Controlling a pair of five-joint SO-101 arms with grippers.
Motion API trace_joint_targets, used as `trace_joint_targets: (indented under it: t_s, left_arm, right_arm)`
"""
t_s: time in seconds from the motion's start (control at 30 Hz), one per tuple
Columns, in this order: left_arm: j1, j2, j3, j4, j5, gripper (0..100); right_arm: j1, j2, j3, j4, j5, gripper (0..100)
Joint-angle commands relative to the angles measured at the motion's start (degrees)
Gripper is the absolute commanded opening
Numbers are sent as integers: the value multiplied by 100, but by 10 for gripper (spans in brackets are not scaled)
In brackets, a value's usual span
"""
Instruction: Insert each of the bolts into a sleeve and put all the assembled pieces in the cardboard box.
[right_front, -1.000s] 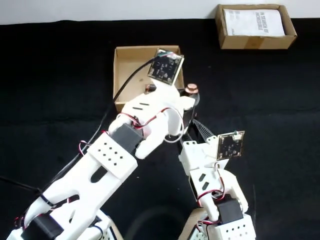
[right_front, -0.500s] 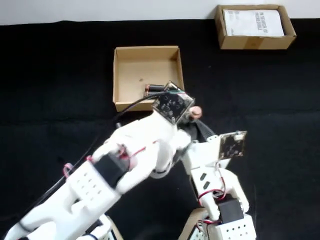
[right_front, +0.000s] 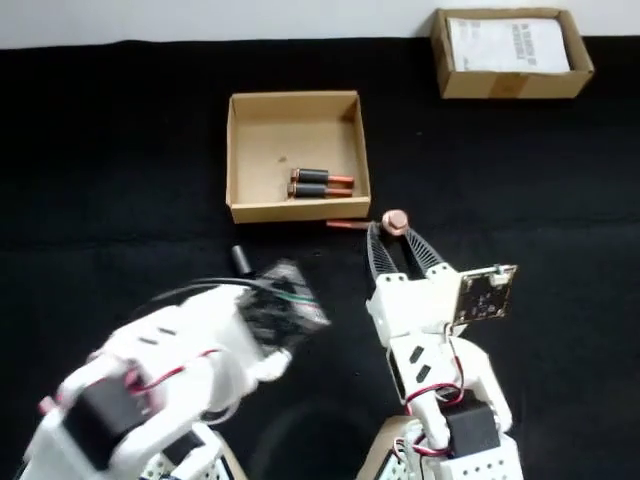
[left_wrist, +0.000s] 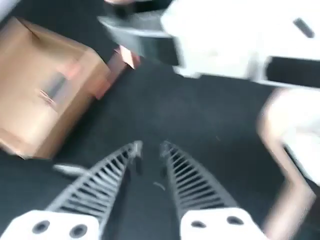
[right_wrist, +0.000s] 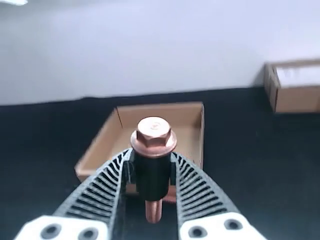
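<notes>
From above, the box (right_front: 270, 135) held two assembled pieces (right_front: 320, 184). Just off its near corner, the right tool (right_front: 393, 238) pinched a bolt (right_front: 394, 219). A loose sleeve (right_front: 240, 259) lay on the desk (right_front: 520, 200).

Left wrist: the left tool (left_wrist: 149, 148) stood slightly spread, gripping nothing.

Right wrist: the bolt stood upright in its sleeve (right_wrist: 152, 182), clamped between the fingers, with the box behind.

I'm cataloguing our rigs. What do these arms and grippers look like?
The left arm and right arm are white plastic shells with black motors and red, white and black wires. The left gripper and right gripper each have two dark, ribbed, tapering fingers on white bases with screw holes. A bare circuit board sits by the right wrist.
</notes>
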Motion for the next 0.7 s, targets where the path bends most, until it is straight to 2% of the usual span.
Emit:
trace_joint_targets:
  t_s: [0.0, 0.13, 0.3, 0.47, 0.67]
  left_arm:
    - [-910, -488, -13, -44, -53, 14]
    - [-2026, -971, 303, -712, -53, 9]
    - [-3415, -1903, 1569, -1864, -35, 9]
    - [-4497, -2967, 3090, -3033, -26, 9]
    - [-4954, -2835, 3916, -3182, -18, 9]
  right_arm:
    - [163, 646, -1112, 400, -9, 6]
    - [233, 1982, -2246, 681, -9, 6]
    - [233, 3864, -3741, 778, 53, 6]
    - [207, 5560, -4980, 769, 1240, 6]
    - [-171, 7512, -6149, 769, 3174, 6]
